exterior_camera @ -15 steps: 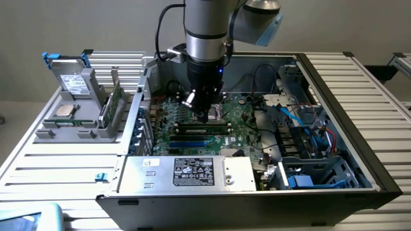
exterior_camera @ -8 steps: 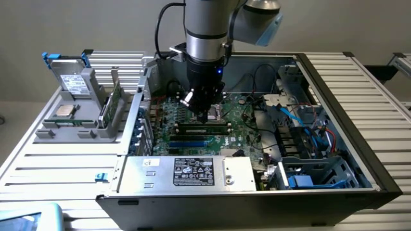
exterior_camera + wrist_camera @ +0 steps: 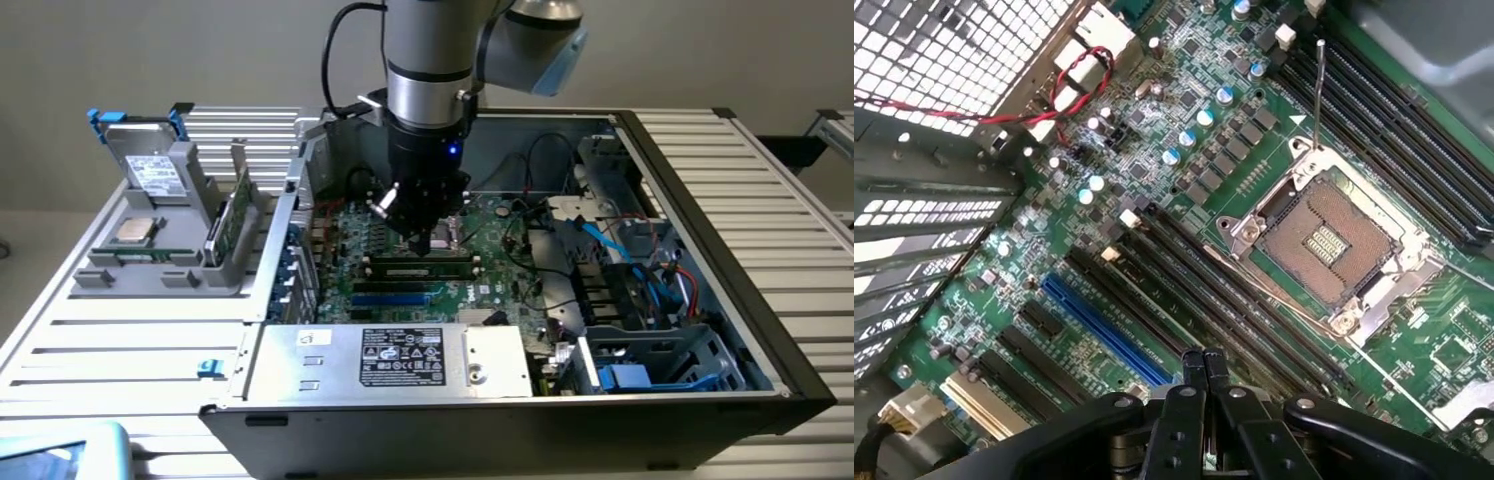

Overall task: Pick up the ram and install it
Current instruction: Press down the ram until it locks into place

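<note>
My gripper hangs low inside the open computer case, just above the memory slots beside the empty processor socket. Its two fingers are pressed together and shut, with nothing visible between them. In the exterior view a long narrow green stick, the ram, lies along the slots directly under the fingertips. I cannot tell whether the fingertips touch it. Another green stick stands upright in the grey holder at the exterior view's left.
The large green motherboard carries a blue slot and red wires near the perforated case wall. A silver power supply sits in front, with cables and a drive cage at the right. A square processor chip lies on the holder.
</note>
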`<control>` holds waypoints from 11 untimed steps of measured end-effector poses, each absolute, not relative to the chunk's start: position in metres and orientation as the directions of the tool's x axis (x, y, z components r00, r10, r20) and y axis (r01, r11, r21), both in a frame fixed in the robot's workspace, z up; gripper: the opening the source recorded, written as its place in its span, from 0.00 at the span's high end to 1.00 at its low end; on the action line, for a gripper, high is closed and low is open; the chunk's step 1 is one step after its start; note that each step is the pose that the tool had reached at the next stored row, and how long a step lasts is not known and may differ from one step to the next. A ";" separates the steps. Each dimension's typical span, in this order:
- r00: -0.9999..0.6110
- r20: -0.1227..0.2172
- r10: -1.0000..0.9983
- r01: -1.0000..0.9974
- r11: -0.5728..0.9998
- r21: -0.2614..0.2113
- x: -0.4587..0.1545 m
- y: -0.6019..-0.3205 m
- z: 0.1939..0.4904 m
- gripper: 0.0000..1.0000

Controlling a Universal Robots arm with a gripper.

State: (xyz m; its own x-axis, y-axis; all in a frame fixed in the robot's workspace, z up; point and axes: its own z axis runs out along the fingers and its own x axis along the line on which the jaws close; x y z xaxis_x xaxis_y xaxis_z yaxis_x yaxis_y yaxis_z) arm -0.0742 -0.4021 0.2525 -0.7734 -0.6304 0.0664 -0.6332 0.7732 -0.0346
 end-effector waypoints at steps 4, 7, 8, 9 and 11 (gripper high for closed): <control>-0.802 0.064 -0.594 -0.597 0.801 -0.037 -0.074 -0.402 0.252 0.89; -0.818 0.060 -0.572 -0.575 0.817 -0.042 -0.074 -0.402 0.252 0.89; -0.823 0.058 -0.565 -0.567 0.822 -0.044 -0.074 -0.402 0.252 0.89; -0.828 0.056 -0.557 -0.560 0.827 -0.046 -0.074 -0.402 0.252 0.89; -0.839 0.053 -0.542 -0.544 0.837 -0.049 -0.074 -0.402 0.252 0.89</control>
